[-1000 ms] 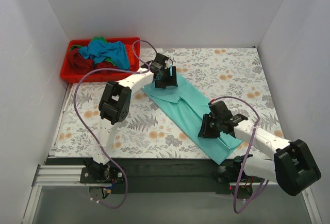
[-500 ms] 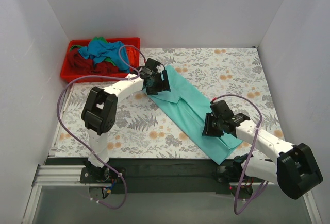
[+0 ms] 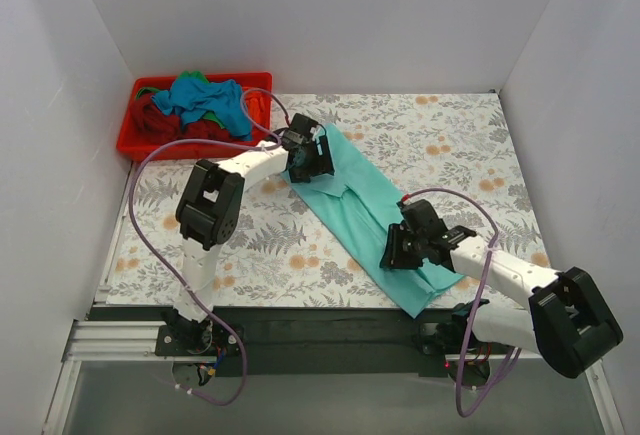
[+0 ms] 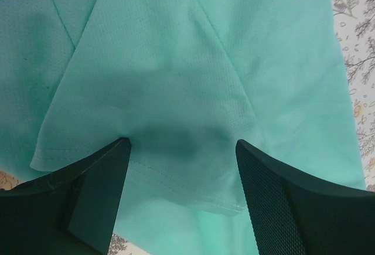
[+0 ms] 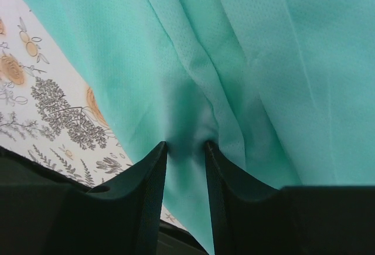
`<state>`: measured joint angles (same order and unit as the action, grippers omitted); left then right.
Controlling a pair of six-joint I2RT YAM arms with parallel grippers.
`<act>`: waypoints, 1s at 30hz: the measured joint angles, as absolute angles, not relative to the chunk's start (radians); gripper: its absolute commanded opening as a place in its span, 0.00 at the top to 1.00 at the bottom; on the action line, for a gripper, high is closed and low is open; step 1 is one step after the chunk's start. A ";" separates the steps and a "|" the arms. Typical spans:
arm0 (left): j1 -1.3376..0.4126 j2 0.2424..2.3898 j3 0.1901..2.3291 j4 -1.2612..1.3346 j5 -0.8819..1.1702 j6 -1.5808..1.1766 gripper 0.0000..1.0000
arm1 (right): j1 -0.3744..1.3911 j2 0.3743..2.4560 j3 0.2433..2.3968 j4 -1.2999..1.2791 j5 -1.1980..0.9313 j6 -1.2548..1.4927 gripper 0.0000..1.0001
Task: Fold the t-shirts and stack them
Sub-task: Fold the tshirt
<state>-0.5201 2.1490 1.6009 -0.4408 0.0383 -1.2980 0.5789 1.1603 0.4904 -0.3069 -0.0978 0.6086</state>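
On the floral-patterned surface (image 3: 450, 145) lies the mint-teal short-sleeved cloth t-shirt (image 3: 358, 205), a long diagonal strip. The left arm (image 3: 250, 163) stretches to its far end, left hand (image 4: 181, 143) spread wide over a sleeve. The right arm (image 3: 500, 270) bends low, right hand (image 5: 184, 146) pressing on the cloth by the near end.

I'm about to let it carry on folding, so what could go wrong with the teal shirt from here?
The right gripper is part open and only presses on the mint shirt; a pull may slip off or lift one layer. The left gripper is open, holding nothing, so a one-sided pull could skew the folds. Its near corner lies at the edge of the table and might slide off.
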 measured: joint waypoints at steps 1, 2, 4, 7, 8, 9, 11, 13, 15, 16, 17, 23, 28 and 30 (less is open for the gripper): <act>-0.520 2.160 1.609 -0.440 0.038 -1.296 0.28 | 0.587 1.163 0.486 -0.288 -0.106 0.619 0.60; -0.519 2.166 1.621 -0.441 0.038 -1.293 0.28 | 0.594 1.165 0.485 -0.284 -0.109 0.622 0.60; -0.519 2.188 1.652 -0.441 0.036 -1.282 0.28 | 0.615 1.175 0.485 -0.263 -0.116 0.637 0.60; -0.514 2.227 1.712 -0.448 0.037 -1.261 0.28 | 0.654 1.197 0.486 -0.228 -0.132 0.664 0.60; -0.513 2.243 1.736 -0.447 0.037 -1.252 0.28 | 0.666 1.208 0.488 -0.216 -0.137 0.673 0.60; -0.511 2.259 1.760 -0.447 0.038 -1.244 0.28 | 0.678 1.219 0.493 -0.205 -0.143 0.682 0.60; -0.509 2.288 1.806 -0.453 0.043 -1.227 0.28 | 0.701 1.246 0.508 -0.192 -0.146 0.698 0.60; -0.505 2.324 1.860 -0.457 0.054 -1.207 0.28 | 0.728 1.283 0.532 -0.177 -0.145 0.709 0.60; -0.500 2.351 1.901 -0.461 0.065 -1.185 0.28 | 0.748 1.324 0.563 -0.173 -0.145 0.718 0.60; -0.498 2.359 1.914 -0.461 0.069 -1.179 0.28 | 0.758 1.348 0.582 -0.170 -0.145 0.723 0.60; -0.496 2.370 1.932 -0.466 0.075 -1.169 0.28 | 0.767 1.367 0.598 -0.170 -0.144 0.727 0.60; -0.484 2.402 1.980 -0.459 0.107 -1.139 0.28 | 0.833 1.469 0.707 -0.169 -0.142 0.721 0.60; -0.482 2.397 1.980 -0.464 0.114 -1.141 0.28 | 0.853 1.414 0.724 -0.189 -0.136 0.698 0.59; -0.482 2.383 1.970 -0.472 0.113 -1.142 0.28 | 0.853 1.356 0.724 -0.212 -0.123 0.691 0.59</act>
